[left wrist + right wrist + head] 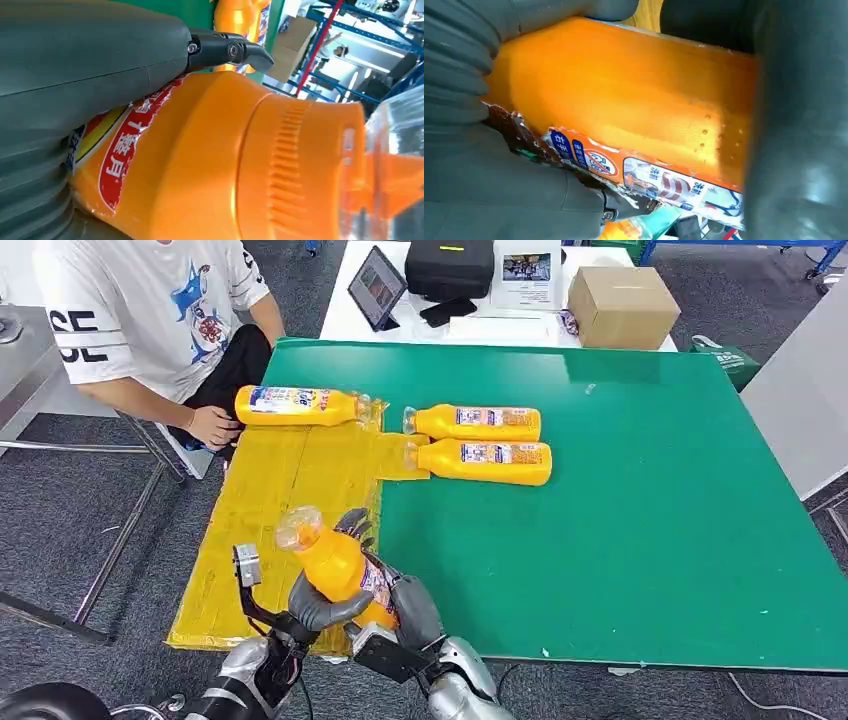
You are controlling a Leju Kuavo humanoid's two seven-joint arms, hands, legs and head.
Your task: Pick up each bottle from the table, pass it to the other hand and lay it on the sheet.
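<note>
A: Both hands had the bottle (335,562) at 6 o'clock, cap tilted twd 11. Left hand (318,608) wrapped its body, right hand (408,612) gripped the base end.
B: Sheet (270,490)?
A: Directly under, right hand nearer; three bottles waited beyond on table (650,500)

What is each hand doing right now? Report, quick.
Left hand: grips the orange bottle.
Right hand: grips the same bottle, mid-handover.
</note>
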